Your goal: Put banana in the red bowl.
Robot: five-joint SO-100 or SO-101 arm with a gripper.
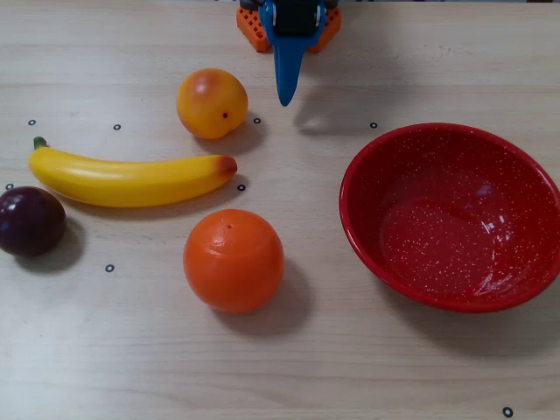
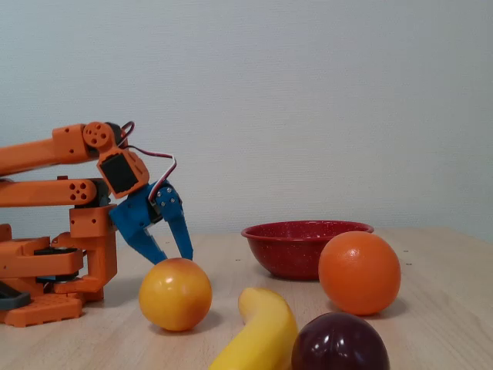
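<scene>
One banana (image 1: 131, 179) lies flat on the wooden table (image 1: 332, 367) at the left of the overhead view, green stem toward the left edge, reddish end toward the middle; no finger touches it. One red bowl (image 1: 367, 227) sits well apart at the right, upright, its rim near the right edge; bare table lies between them. The orange arm (image 2: 46, 150) is folded low over its base, wrist bent down; the blue gripper (image 2: 171, 257) hangs released, jaws parted, tips just above the table behind one yellow-orange fruit (image 2: 176, 294). One orange ball (image 1: 234, 260) sits below the banana's reddish end; one dark purple fruit (image 1: 29, 220) sits near its stem.
</scene>
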